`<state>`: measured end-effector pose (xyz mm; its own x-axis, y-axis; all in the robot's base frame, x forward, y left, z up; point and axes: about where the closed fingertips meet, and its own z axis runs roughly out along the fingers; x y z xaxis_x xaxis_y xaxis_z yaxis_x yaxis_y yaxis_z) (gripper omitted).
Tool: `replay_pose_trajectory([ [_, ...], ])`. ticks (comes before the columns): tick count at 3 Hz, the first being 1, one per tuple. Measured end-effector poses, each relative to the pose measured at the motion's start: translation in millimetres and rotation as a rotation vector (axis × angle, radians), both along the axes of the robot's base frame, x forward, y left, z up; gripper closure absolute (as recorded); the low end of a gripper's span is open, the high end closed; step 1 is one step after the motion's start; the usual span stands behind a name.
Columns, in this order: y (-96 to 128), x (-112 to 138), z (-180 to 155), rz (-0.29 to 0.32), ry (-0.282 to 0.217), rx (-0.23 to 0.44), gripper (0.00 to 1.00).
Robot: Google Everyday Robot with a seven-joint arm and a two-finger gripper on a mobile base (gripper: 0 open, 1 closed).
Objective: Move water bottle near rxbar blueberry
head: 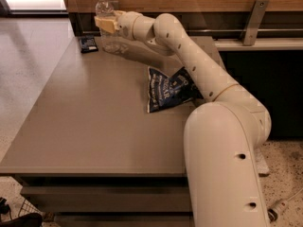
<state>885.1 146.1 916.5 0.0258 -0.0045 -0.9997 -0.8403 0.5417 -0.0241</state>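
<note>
The water bottle [110, 40], clear with a white cap, stands upright at the table's far left, its lower body just over the tabletop. My gripper [105, 23] reaches in from the right and is shut on the bottle's upper body, its tan fingers [108, 25] across the label. The rxbar blueberry [88, 43], a small flat dark navy wrapper, lies on the table just left of the bottle's base, a short gap apart. I cannot tell whether the bottle's base touches the table.
A big dark blue chip bag [168, 88] lies mid-table on the right, under my forearm. A wooden wall with a dark ledge [227, 25] runs along the table's far edge. The table's left edge [42, 96] drops to the floor.
</note>
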Motion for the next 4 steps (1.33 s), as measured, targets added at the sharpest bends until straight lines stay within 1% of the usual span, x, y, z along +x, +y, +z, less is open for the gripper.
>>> replay_pose_trajectory([
  [1, 0.1, 0.0, 1.7, 0.000, 0.000, 0.000, 0.84],
  [2, 0.3, -0.1, 3.4, 0.000, 0.000, 0.000, 0.52],
  [4, 4.0, -0.8, 2.9, 0.005, 0.001, 0.000, 0.05],
])
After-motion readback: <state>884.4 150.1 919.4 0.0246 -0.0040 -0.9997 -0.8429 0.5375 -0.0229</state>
